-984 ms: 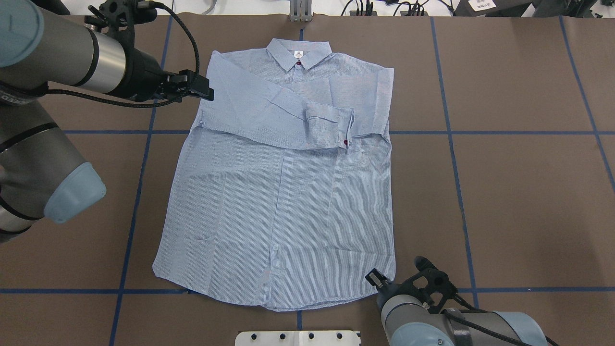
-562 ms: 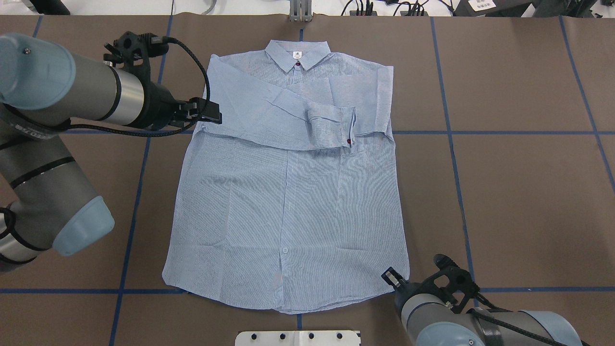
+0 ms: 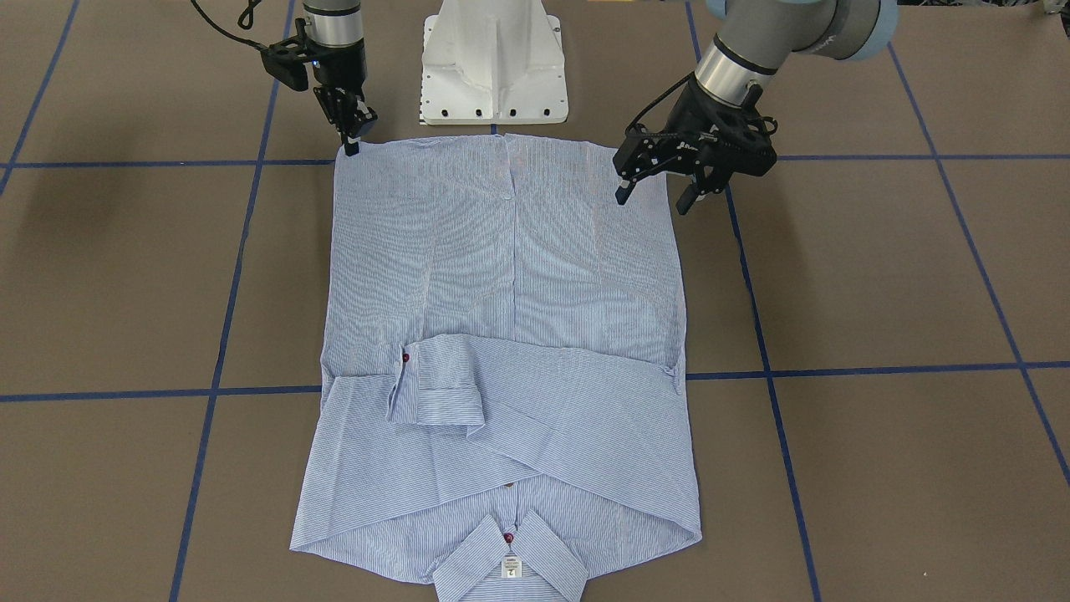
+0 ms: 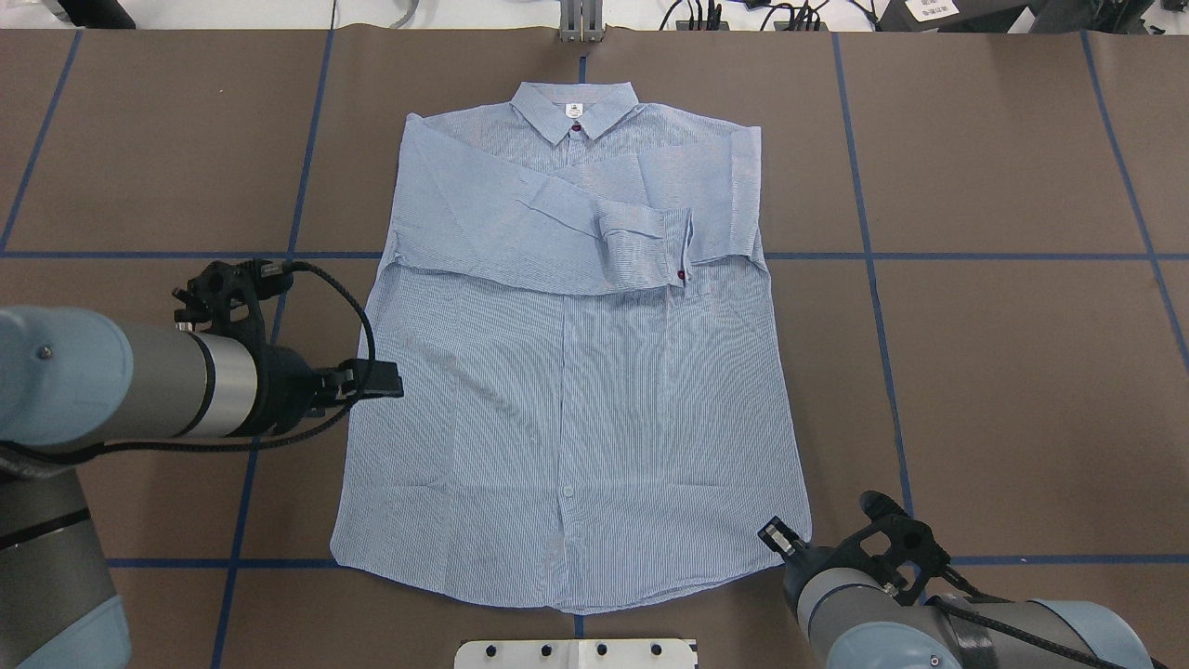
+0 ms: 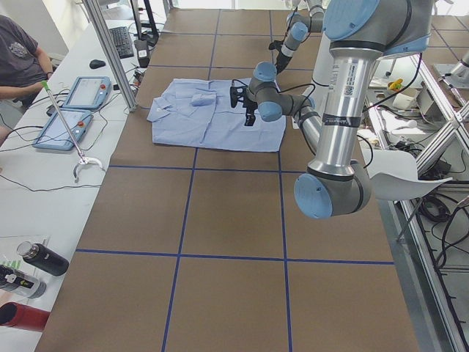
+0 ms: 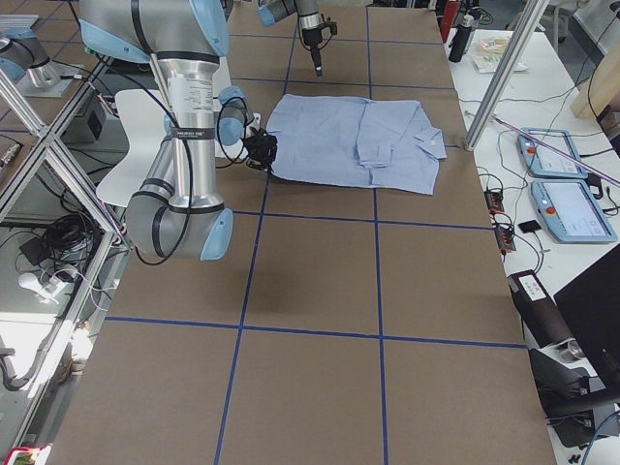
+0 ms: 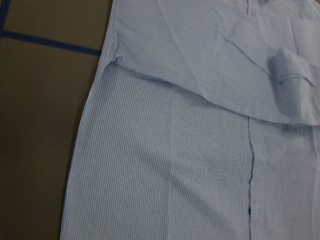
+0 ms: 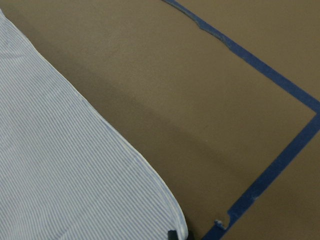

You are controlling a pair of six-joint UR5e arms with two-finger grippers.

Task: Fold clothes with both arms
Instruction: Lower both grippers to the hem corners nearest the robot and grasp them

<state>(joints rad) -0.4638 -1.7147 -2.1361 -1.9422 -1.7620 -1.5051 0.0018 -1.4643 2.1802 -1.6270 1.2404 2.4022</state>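
Shirt (image 4: 576, 400) is laid flat, front up, on the brown surface (image 4: 1022, 390), with the collar at the edge far from the robot and the hem nearest it. Sleeves are folded across the chest, one cuff uppermost. Left hand (image 3: 651, 202) is held over the shirt's side edge at about mid-body, fingers apart, nothing gripped. Right hand (image 3: 351, 144) is set at the opposite hem corner, fingers pinched together on the cloth there.

Left arm (image 4: 139, 390): reaching in sideways, left claw (image 3: 650, 201) hanging aloft, jaws spread wide | Right arm (image 3: 333, 25): wrist upright, right claw (image 3: 351, 144) pointing straight down, jaws pinched together
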